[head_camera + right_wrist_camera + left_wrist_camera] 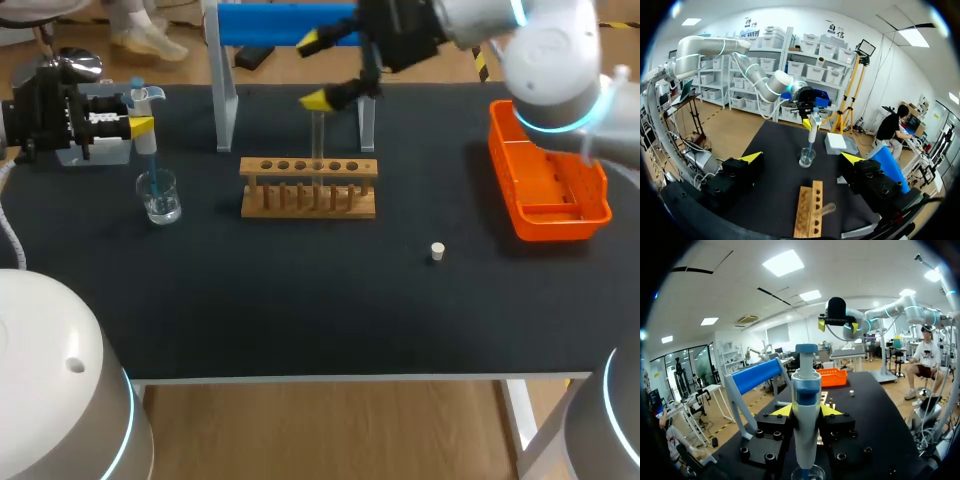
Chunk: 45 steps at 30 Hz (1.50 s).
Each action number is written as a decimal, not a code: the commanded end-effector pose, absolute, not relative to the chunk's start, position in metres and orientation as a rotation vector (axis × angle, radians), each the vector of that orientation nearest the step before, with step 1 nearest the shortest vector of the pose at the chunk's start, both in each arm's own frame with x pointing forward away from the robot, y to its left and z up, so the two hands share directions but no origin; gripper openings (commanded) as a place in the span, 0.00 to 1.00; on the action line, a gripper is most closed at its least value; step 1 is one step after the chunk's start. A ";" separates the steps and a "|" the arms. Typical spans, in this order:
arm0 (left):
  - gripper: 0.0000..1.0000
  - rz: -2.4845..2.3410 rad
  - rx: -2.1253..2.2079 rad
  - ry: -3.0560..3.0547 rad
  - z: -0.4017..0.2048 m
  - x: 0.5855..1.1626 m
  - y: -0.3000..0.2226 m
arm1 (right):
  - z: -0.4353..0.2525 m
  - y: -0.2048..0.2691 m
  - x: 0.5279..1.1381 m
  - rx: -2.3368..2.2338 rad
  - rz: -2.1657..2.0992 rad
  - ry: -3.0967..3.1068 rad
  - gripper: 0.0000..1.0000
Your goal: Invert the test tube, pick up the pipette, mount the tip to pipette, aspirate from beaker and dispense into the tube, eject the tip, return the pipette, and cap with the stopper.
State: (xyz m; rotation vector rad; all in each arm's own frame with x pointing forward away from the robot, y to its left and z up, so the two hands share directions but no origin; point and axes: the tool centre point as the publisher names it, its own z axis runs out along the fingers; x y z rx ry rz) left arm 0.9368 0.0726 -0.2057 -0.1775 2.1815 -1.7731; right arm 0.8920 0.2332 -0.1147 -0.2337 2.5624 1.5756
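Note:
My left gripper [140, 127] is shut on the blue-and-white pipette [146, 125], held upright with its tip down in the glass beaker [160, 196]. In the left wrist view the pipette [806, 405] stands between the yellow fingertips [782, 411], over the beaker [807, 473]. My right gripper [320, 70] hangs open above the wooden rack [308, 187], just over the clear test tube [318, 145] standing in it. In the right wrist view the rack [807, 212] and tube [827, 208] lie under the spread fingers [752, 158]. The white stopper [437, 251] lies on the mat.
An orange tray [548, 185] sits at the right edge under my right arm. A stand with a blue bar [285, 22] rises behind the rack. The black mat in front of the rack holds only the stopper.

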 end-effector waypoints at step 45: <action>0.00 -1.770 -0.179 2.181 -0.205 0.936 0.073 | -0.260 0.186 0.972 -0.355 1.669 2.621 1.00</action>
